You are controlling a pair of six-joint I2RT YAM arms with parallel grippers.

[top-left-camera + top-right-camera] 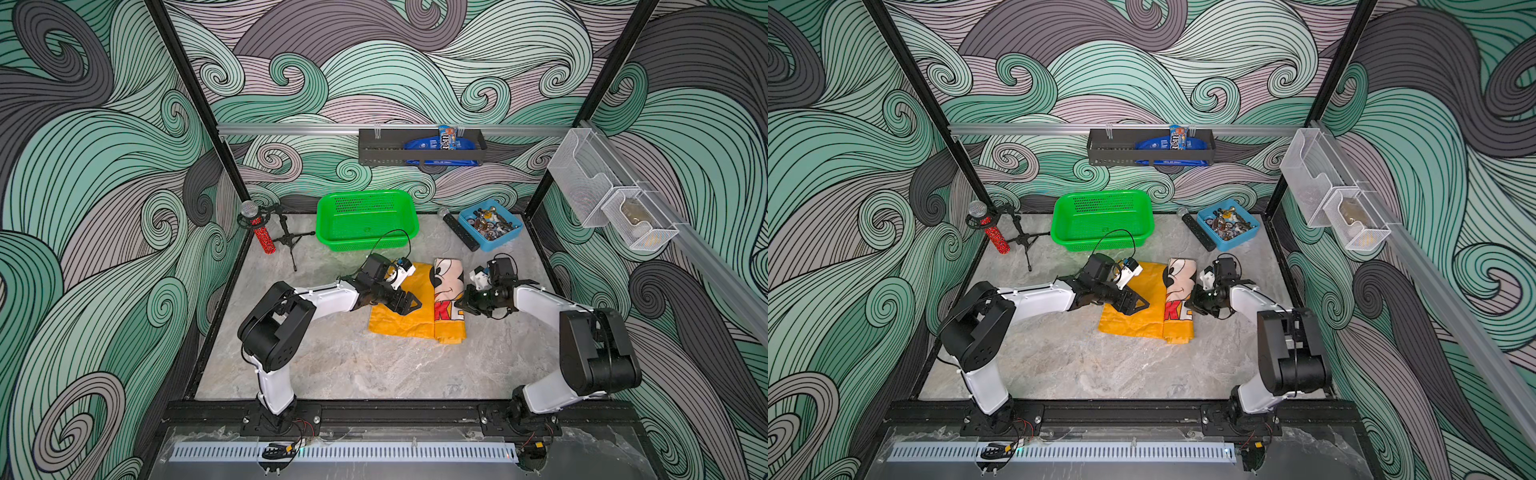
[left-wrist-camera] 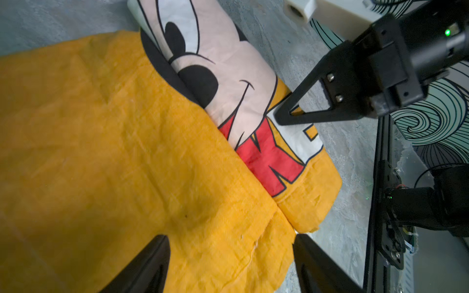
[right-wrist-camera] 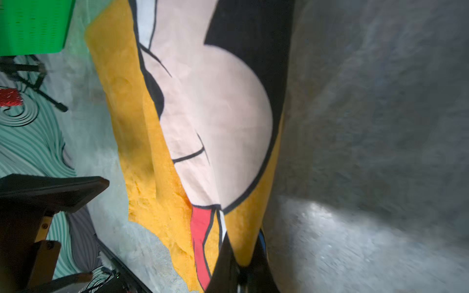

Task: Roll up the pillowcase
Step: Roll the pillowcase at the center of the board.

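Note:
The pillowcase [image 1: 407, 316] lies mid-table as a mustard-yellow cloth. Its right strip is turned over, showing a cartoon mouse face and red letters [image 1: 1177, 291]. My left gripper [image 1: 409, 305] hovers open over the plain yellow part. In the left wrist view its gripper [image 2: 231, 243] has yellow cloth [image 2: 114, 152] under the gap and nothing between the jaws. My right gripper [image 1: 467, 305] sits at the cloth's right edge. In the right wrist view it [image 3: 243, 253] is shut on a pinch of that yellow edge [image 3: 251, 218], which rises slightly toward the jaws.
Along the back stand a green basket [image 1: 365, 195], a blue bin [image 1: 505, 240] of small parts and a black remote [image 1: 461, 230]. A red microphone on a tripod [image 1: 264, 235] stands back left. A wall rack [image 1: 419, 160] and mesh bins [image 1: 598, 195] hang above.

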